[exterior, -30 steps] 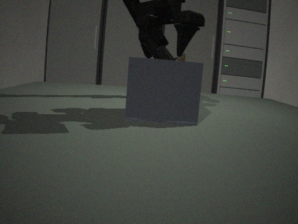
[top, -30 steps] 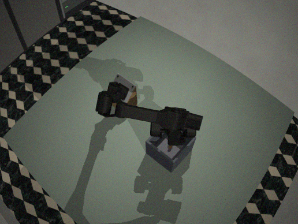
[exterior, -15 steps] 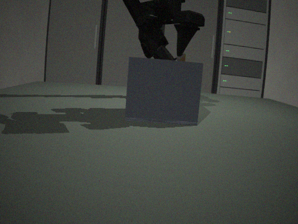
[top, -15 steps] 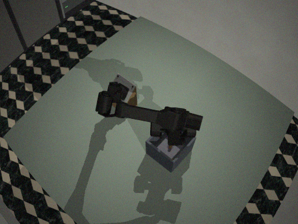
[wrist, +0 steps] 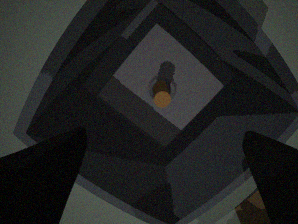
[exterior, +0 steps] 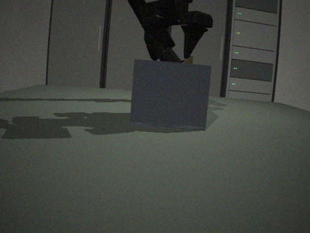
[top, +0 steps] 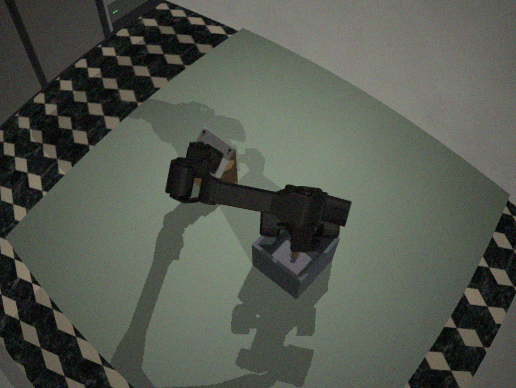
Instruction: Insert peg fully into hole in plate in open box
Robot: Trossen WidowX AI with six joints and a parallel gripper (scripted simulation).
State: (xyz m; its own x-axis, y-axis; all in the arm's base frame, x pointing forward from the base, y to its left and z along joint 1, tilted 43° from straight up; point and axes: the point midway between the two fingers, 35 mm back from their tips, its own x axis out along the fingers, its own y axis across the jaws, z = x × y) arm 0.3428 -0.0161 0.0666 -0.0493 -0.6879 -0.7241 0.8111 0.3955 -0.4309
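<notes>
Fingers are spread wide, released, gripping nothing. We are seeing the table (top: 380, 165) carrying the box (exterior: 169, 94), and the gripper (exterior: 180, 54) hanging just above its rim. The peg (wrist: 161, 98) is standing in the plate (wrist: 196, 86) at the bottom. Risk, we judge: fingertips catching the wall and nudging the box.

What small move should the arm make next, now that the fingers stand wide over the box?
Probably a straight lift clear of the box. The gripper is fully open and holds nothing, and the wrist view shows the peg standing apart from the fingers in the plate on the box floor. Rising vertically should avoid nudging the walls or the peg.
</notes>
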